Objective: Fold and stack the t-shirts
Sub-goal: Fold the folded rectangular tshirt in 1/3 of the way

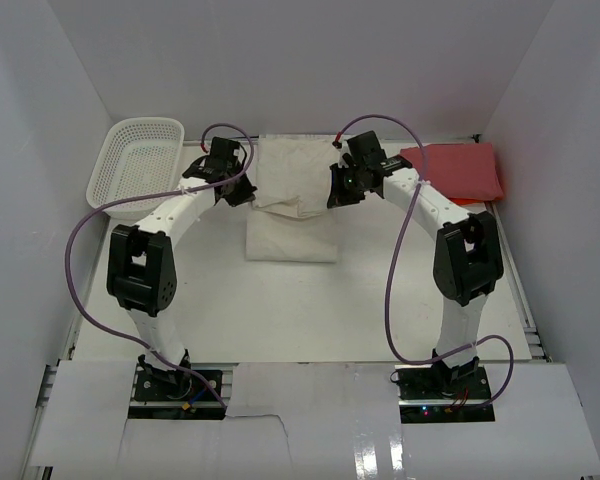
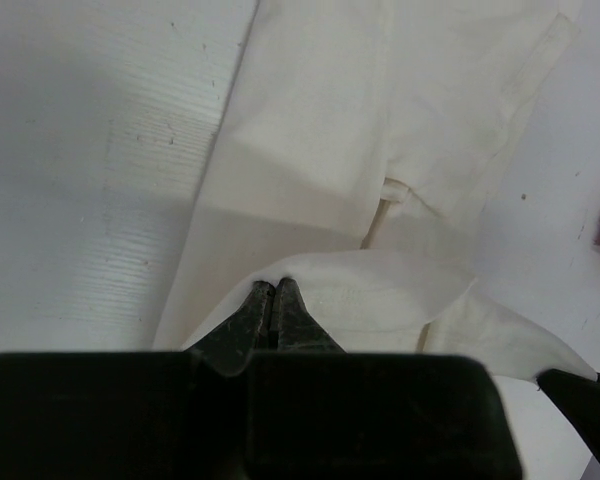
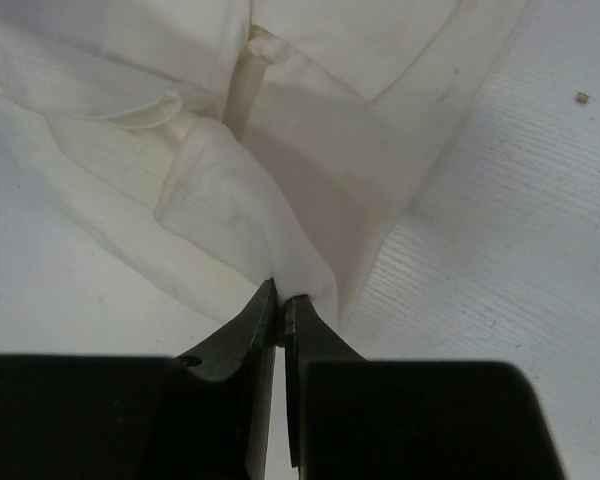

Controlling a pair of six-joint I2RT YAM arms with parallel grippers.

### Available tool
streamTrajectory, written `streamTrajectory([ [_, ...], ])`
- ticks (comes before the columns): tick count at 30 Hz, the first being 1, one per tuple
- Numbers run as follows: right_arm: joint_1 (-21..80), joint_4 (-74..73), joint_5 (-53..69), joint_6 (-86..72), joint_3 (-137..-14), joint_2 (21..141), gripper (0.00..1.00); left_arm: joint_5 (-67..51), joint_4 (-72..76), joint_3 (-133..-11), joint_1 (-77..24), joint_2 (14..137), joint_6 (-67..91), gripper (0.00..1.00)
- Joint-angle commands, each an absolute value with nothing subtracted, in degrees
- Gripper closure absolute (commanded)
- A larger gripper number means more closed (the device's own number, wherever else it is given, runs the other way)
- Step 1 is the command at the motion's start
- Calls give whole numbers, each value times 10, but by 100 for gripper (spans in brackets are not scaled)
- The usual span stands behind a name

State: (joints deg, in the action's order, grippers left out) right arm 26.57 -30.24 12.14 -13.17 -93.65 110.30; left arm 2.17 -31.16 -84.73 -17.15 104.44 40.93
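Left gripper [image 2: 273, 288], right gripper [image 3: 280, 297] on t-shirt [image 1: 292, 238]

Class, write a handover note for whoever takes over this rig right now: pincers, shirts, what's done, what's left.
The left pincer is shut on a fold of the cream t-shirt; the right pincer is shut on its opposite edge.
The cream t-shirt lies at the far middle, partly folded; the red t-shirt sits folded at the far right, apart.
Done: red looks folded. Left: finish the cream fold, stack both.
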Motion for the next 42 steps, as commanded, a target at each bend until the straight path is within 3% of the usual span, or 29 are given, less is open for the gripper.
streamTrajectory([
  [1,261,-310,119,-133,-972,1113,92,9,-294,-887,-167,1059,403,100],
  [32,236,-316,132,-128,-1032,1178,92,-26,-281,-937,-150,1139,409,100],
  [35,235,-322,129,-127,-1048,1183,85,-32,-280,-947,-149,1144,404,100],
  [37,234,-323,126,-125,-1056,1186,76,-34,-280,-950,-149,1146,402,81],
  [38,233,-323,125,-124,-1064,1187,72,-30,-274,-950,-148,1144,403,62],
  [39,233,-323,118,-123,-1069,1189,70,-26,-271,-950,-149,1143,404,51],
  [42,230,-317,102,-120,-1086,1192,66,-9,-271,-971,-142,1140,404,33],
])
